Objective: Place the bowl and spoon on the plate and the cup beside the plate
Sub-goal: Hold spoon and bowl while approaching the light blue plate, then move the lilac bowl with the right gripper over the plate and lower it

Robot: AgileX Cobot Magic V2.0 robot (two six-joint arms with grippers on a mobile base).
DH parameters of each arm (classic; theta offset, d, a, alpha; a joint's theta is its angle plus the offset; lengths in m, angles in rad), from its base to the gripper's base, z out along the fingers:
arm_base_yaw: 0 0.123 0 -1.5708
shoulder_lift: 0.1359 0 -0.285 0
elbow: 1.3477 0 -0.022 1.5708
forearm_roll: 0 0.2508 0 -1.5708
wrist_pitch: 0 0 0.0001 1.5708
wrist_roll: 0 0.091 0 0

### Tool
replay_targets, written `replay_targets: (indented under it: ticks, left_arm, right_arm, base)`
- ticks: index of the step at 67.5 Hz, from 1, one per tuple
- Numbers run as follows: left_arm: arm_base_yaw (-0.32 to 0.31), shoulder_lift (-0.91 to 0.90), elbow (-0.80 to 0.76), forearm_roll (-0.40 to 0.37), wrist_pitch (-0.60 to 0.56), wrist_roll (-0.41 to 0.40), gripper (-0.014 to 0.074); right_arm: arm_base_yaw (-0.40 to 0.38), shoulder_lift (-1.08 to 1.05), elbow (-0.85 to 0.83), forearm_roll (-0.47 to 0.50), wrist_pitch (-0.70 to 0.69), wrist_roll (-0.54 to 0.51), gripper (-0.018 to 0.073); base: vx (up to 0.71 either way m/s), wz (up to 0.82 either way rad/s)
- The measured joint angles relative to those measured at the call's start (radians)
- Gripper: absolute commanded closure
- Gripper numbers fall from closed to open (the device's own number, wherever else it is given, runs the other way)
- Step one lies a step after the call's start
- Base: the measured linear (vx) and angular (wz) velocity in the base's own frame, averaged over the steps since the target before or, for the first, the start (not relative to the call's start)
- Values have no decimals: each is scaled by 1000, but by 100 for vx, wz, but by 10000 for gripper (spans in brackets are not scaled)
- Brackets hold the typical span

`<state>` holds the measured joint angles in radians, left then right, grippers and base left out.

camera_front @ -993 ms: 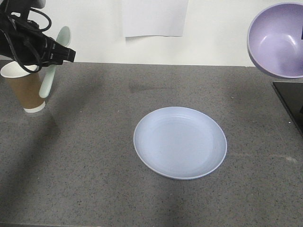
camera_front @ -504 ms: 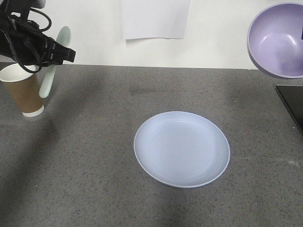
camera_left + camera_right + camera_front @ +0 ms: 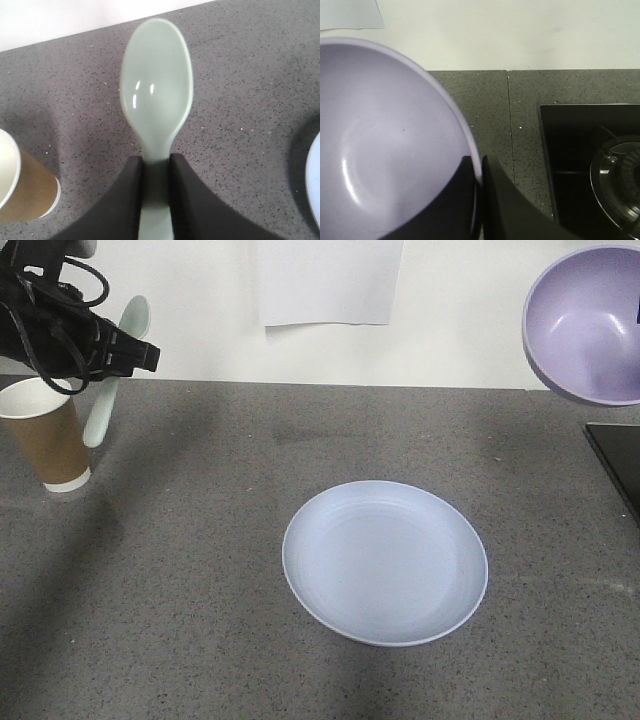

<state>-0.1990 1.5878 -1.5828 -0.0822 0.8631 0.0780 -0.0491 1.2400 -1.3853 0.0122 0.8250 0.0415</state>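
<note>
Two pincers are in view, and each holds something. The left pincer (image 3: 155,167) pinches the short flat handle of the small pale mint-green plastic spoon (image 3: 156,85), one dark finger pressed to each side. In the front view the spoon is held above the speckled grey stone worktop (image 3: 200,540) at about 10 o'clock, scoop end uppermost. Just beside it, at 9 o'clock, the brown paper cup with a white rim (image 3: 48,435) stands upright on the worktop, its mouth partly hidden by the arm's black cables (image 3: 50,315). The right pincer (image 3: 479,165) clamps the rim of the round lavender-purple plastic bowl (image 3: 385,145), one finger inside the wall and one outside. The bowl hangs tilted in the air at 2 o'clock, its hollow facing the front camera. The round pale blue-lilac plastic plate (image 3: 385,562) lies flat on the worktop just off centre toward 5 o'clock, well apart from cup, spoon and bowl. A black hob (image 3: 590,165) sits at 3 o'clock, and a white paper sheet (image 3: 330,280) hangs on the wall at 12 o'clock.
</note>
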Motion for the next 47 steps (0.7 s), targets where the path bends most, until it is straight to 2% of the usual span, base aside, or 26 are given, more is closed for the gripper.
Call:
replay_targets:
  ticks: [47]
  left_arm:
    - [0, 0, 0, 0, 0, 0, 603]
  right_arm:
    - [0, 0, 0, 0, 0, 0, 562]
  base:
    - [0, 0]
